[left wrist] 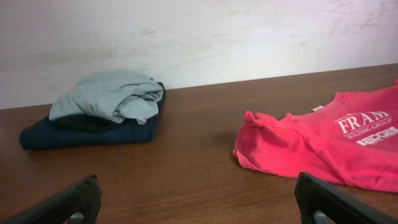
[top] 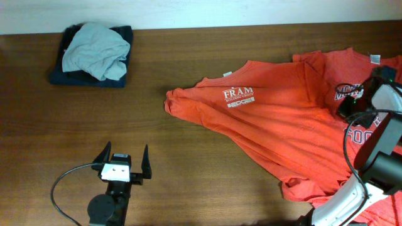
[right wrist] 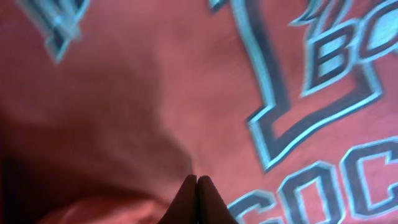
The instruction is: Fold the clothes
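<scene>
The left fingers gape wide, empty; the orange-red cotton FRAM-printed T-shirt lies on the brown wooden worktop at their two o'clock. The right fingers, pressed together, sit against a second orange-red lettered T-shirt.

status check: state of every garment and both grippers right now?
FRAM T-shirt: unfolded, spread out, wrinkled.
lettered T-shirt: unfolded, rumpled.
grey garment: bunched, lying on the dark-blue garment.
dark-blue garment: folded.
left gripper: open, empty.
right gripper: shut, tips at the lettered T-shirt.
</scene>
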Robot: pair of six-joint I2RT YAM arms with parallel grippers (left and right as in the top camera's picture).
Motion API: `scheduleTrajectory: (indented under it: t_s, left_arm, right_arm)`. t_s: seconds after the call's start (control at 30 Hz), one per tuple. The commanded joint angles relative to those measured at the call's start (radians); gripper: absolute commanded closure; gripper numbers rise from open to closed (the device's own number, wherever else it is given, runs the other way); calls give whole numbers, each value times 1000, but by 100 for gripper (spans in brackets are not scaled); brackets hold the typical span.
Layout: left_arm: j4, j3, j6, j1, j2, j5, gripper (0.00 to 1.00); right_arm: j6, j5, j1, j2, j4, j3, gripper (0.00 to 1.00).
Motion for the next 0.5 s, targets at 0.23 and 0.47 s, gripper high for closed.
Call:
scheduleTrajectory:
  t_s: [0.23, 0.47]
  left_arm:
    - [-5, -1, 15, -3, -5, -11, 1]
    - [-5, -1, 15, -3, -5, -11, 1]
  right_arm:
    - [-13, 59, -179, 21, 115, -82, 96]
    - [-13, 34, -321, 21, 200, -61, 96]
